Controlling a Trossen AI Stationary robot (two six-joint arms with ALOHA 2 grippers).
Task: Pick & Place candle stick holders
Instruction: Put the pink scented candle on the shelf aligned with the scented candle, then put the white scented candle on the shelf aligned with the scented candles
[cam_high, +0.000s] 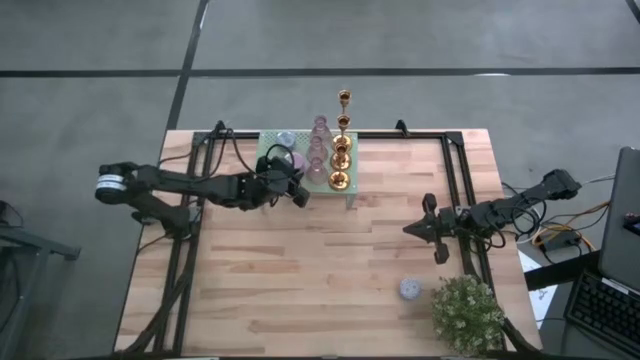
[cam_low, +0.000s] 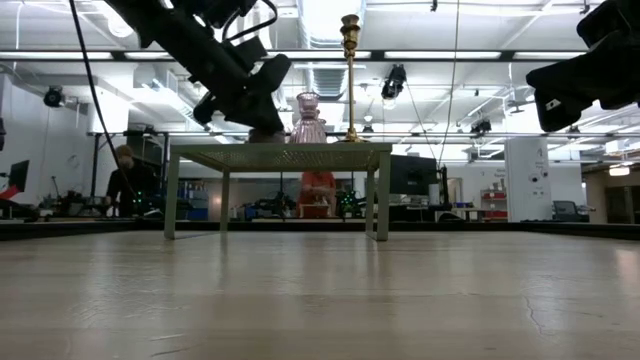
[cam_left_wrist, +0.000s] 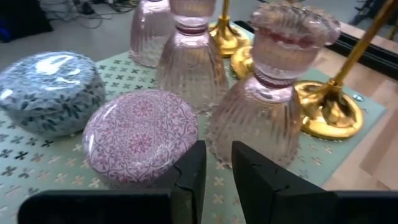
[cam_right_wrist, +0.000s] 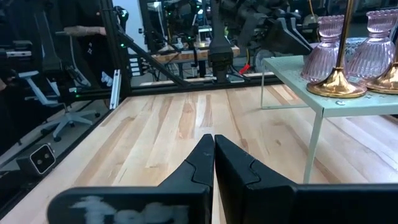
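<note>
1. The left gripper (cam_left_wrist: 217, 180) is hovering low over the mint-green rack (cam_left_wrist: 37, 174), which is standing at the far edge of the table (cam_high: 300, 280). Its fingers are standing narrow, with only a slim gap showing, and nothing is visible between them.
2. The gripper is sitting between two candle stick holders: a squat lilac-pink round holder (cam_left_wrist: 140, 134) just beside one finger, and a ribbed pink glass holder (cam_left_wrist: 264, 112) just beside the other.
3. A blue patterned round holder (cam_left_wrist: 50, 90) is lying near the rack's left edge. More pink glass ones and the gold stick holders (cam_left_wrist: 326, 109) are crowding the rack's right edge.
4. One more round holder (cam_high: 410, 289) is resting on the bare table near the front right corner, beside the potted plant (cam_high: 467, 312).
5. The right gripper (cam_right_wrist: 214, 155) is waiting above the table's right side with its fingers pressed together, holding nothing.
6. Risk, as a judgement: with the fingers this narrow, the gripper may be missing the lilac-pink holder altogether and coming away with nothing.
7. Risk: the pink glass holder is tall and standing very close, so a sideways nudge could be tipping it into the gold sticks, which look top-heavy and may be toppling off the rack.
8. Risk: the round holder's smooth domed lid may be letting the fingers slide off it.
</note>
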